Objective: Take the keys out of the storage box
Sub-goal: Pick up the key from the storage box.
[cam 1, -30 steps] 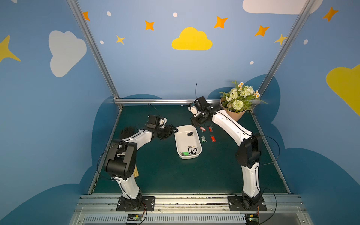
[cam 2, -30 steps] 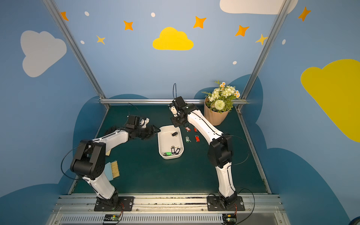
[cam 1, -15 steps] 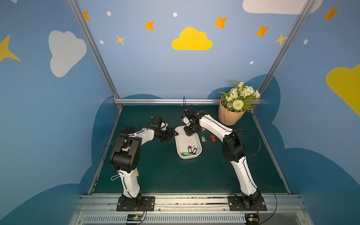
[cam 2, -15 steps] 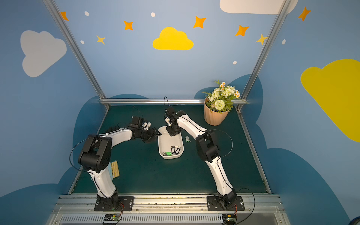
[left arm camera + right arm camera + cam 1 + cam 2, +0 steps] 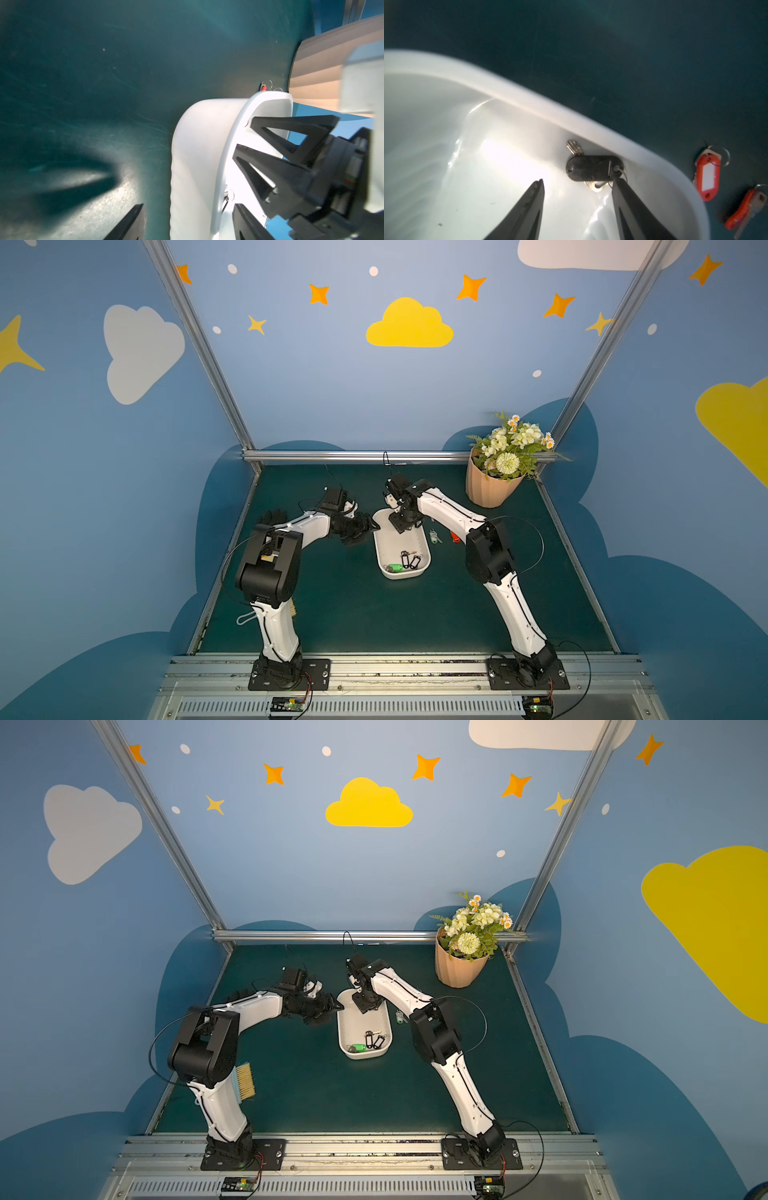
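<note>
The right claw (image 5: 578, 181) is hanging spread apart inside the storage box (image 5: 529, 101), one fingertip just beside a black-tag key (image 5: 591, 168). The left claw (image 5: 189, 205) is spread apart too, straddling the box's wall. The box is sitting just below the middle of both top views. Three red-tag keys (image 5: 708, 176) are lying outside it.

No writing, number, brand or sign can be read anywhere. The only label in sight is the white insert of a red key tag (image 5: 708, 176), on the desk (image 5: 633, 62) just outside the right gripper (image 5: 578, 180); it looks blank.
</note>
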Robot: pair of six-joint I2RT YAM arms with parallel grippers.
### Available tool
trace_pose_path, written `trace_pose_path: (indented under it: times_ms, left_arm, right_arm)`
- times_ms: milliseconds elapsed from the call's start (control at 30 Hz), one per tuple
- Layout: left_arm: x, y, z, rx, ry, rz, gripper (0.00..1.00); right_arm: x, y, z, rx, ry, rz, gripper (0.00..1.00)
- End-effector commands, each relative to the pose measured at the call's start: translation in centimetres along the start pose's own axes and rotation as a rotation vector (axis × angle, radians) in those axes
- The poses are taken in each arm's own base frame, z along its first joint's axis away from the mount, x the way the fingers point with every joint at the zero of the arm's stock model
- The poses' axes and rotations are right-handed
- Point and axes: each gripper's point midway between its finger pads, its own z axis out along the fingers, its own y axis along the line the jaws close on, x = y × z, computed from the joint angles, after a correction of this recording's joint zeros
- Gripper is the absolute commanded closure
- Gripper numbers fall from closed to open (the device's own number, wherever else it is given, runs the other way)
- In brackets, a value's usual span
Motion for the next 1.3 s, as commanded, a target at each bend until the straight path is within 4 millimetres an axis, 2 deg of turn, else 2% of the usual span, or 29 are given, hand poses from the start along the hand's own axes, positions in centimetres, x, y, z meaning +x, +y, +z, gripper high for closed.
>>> trace_pose_path:
  times_ms: [0, 267, 500, 567, 767, 867, 1067, 1267]
  left_arm:
    - [0.2, 0.6, 0.6, -0.020, 0.024, 0.006, 0.28]
    - [0.1, 0.5, 0.6, -0.021, 0.020, 0.006, 0.28]
    - [0.0, 0.5, 0.5, -0.022, 0.015, 0.007, 0.28]
    - [0.1, 0.4, 0.6, -0.021, 0.016, 0.007, 0.28]
    - [0.2, 0.3, 0.5, -0.023, 0.016, 0.012, 0.28]
    - [0.1, 0.3, 0.4, -0.026, 0.015, 0.015, 0.28]
    - [0.1, 0.3, 0.5, -0.028, 0.016, 0.017, 0.28]
    - [0.1, 0.5, 0.5, -0.032, 0.020, 0.012, 0.28]
  right_arm:
    - [0.5, 0.1, 0.9, 0.013, 0.028, 0.001, 0.41]
    - [1.3, 2.5, 0.8, -0.126, 0.061, 0.069, 0.42]
    - [1.2, 4.7, 0.8, -0.243, 0.056, 0.076, 0.43]
    - [1.1, 4.4, 0.6, -0.222, 0.049, 0.062, 0.43]
    - [-0.3, 1.4, -2.2, -0.062, -0.021, 0.009, 0.43]
    - [-0.7, 0.6, -2.8, -0.020, -0.040, -0.011, 0.42]
    - [-0.2, -0.5, -1.7, 0.060, -0.014, -0.034, 0.40]
    - [0.1, -0.9, 0.1, 0.095, 0.015, -0.059, 0.32]
